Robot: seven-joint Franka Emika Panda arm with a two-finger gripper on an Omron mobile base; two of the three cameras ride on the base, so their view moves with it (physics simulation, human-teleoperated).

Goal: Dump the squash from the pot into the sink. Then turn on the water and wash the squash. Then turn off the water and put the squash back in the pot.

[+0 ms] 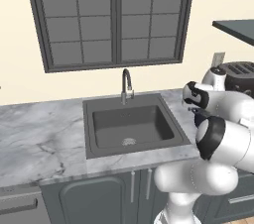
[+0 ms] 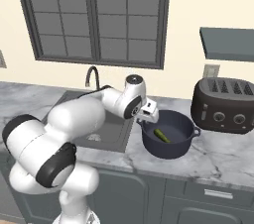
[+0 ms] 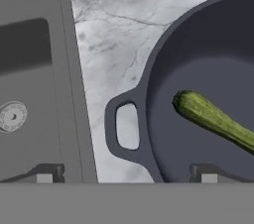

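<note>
The dark navy pot (image 2: 166, 149) stands on the marble counter just right of the sink (image 2: 110, 128). The slim green squash (image 2: 162, 135) lies inside it. My gripper (image 2: 149, 114) hovers over the pot's left rim, open and holding nothing. In the hand view the fingertips (image 3: 47, 174) stand wide apart, and my gripper (image 3: 126, 175) is above the pot's left side handle (image 3: 125, 126). The squash (image 3: 214, 120) lies slanted on the floor of the pot (image 3: 149, 84). The sink (image 3: 30, 69) and its round silver drain (image 3: 12, 116) are to the left.
The gooseneck faucet (image 1: 126, 85) rises behind the dark grey sink basin (image 1: 106, 129). A black toaster (image 2: 223, 105) stands on the counter right of the pot, under a wall shelf (image 2: 228, 37). A large window (image 1: 111, 17) is behind the sink.
</note>
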